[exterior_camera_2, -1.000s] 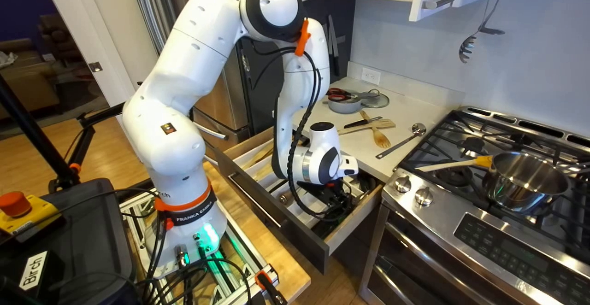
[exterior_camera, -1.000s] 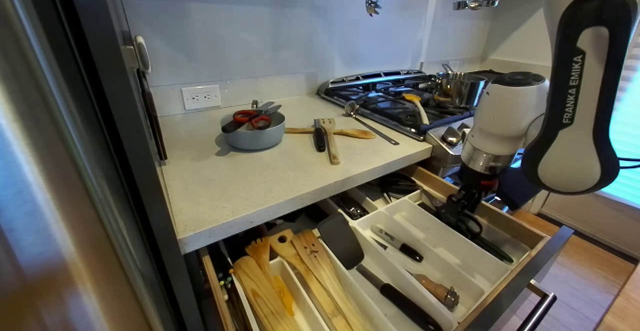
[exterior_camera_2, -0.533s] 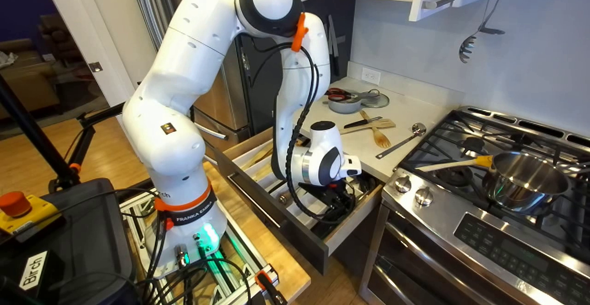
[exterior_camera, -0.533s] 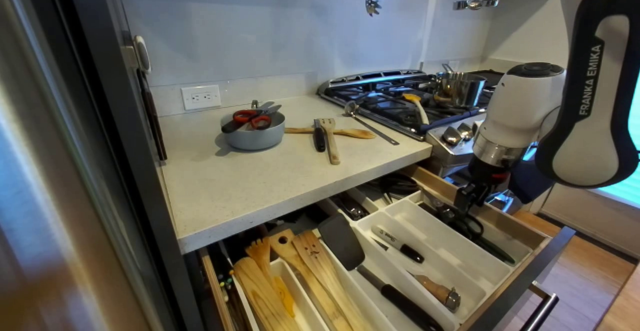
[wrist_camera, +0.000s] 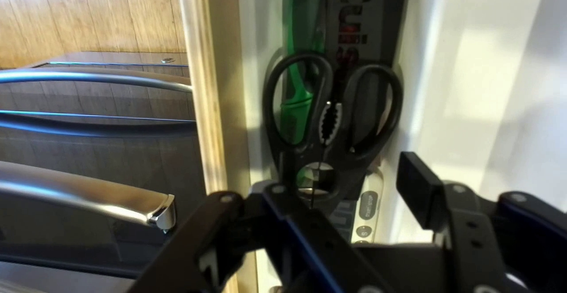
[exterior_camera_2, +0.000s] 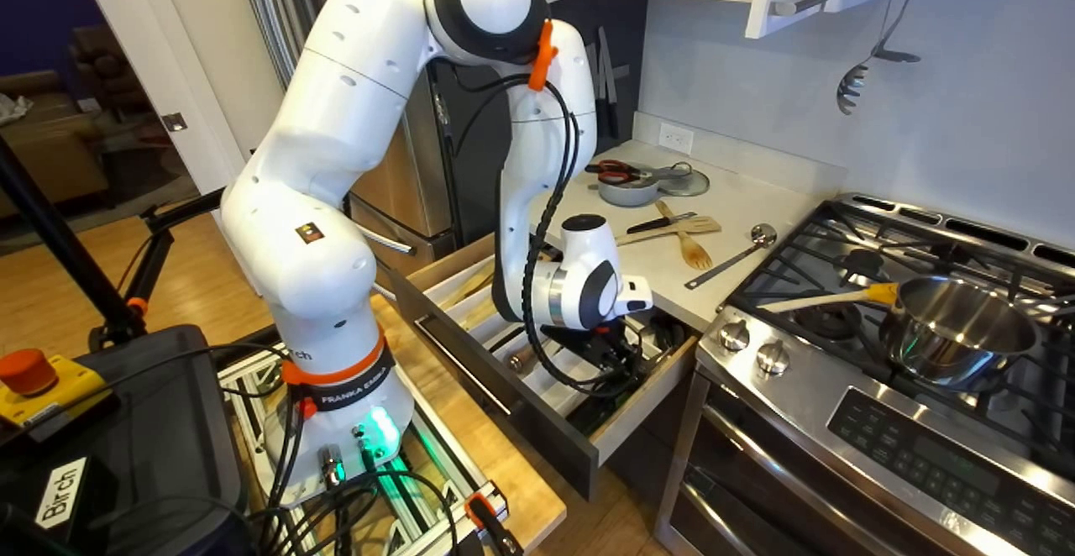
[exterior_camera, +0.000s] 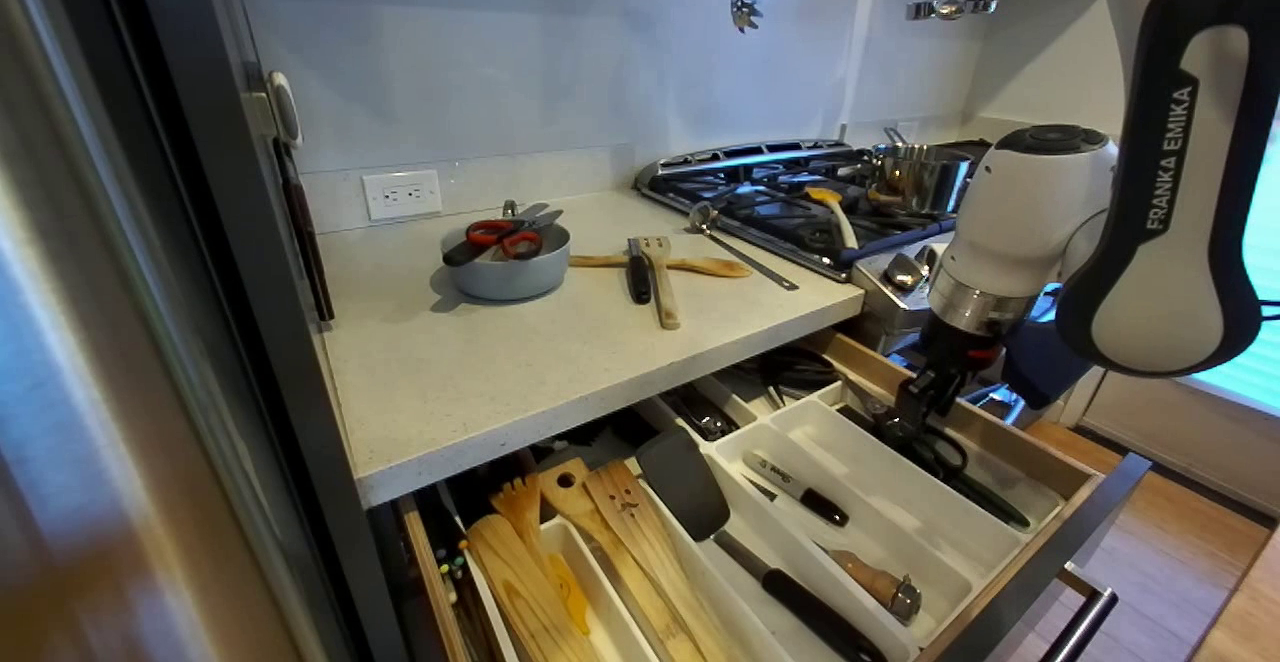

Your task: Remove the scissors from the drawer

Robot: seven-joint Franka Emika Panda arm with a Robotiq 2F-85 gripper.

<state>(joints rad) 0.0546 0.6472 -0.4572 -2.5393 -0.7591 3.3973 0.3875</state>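
The black-handled scissors (wrist_camera: pixel 343 162) lie in the drawer's side compartment, ring handles away from the gripper base in the wrist view; their blades are hidden. They also show in an exterior view (exterior_camera: pixel 938 457). My gripper (wrist_camera: pixel 347 180) is open above them. One finger overlaps the left side of the scissors in the wrist view; the other is to their right, over the white divider. I cannot tell whether either finger touches them. The gripper also shows low over the drawer in both exterior views (exterior_camera: pixel 915 412) (exterior_camera_2: pixel 626 359). The drawer (exterior_camera: pixel 1065 504) stands pulled out; its wooden side wall (wrist_camera: pixel 210 85) is left of the scissors.
A green-handled tool (wrist_camera: pixel 294 116) and a dark Cuisinart item (wrist_camera: pixel 367 23) lie under the scissors. The counter edge (exterior_camera: pixel 620 407) overhangs the drawer's back. A black spatula (exterior_camera: pixel 685 482) and a marker (exterior_camera: pixel 795 487) lie in other compartments. A bowl (exterior_camera: pixel 510 272) with red-handled scissors (exterior_camera: pixel 505 237) stands on the counter.
In an exterior view the gripper moved right and slightly up, then partly back left and down. The drawer has shifted very slightly. The scissors still lie in their compartment.
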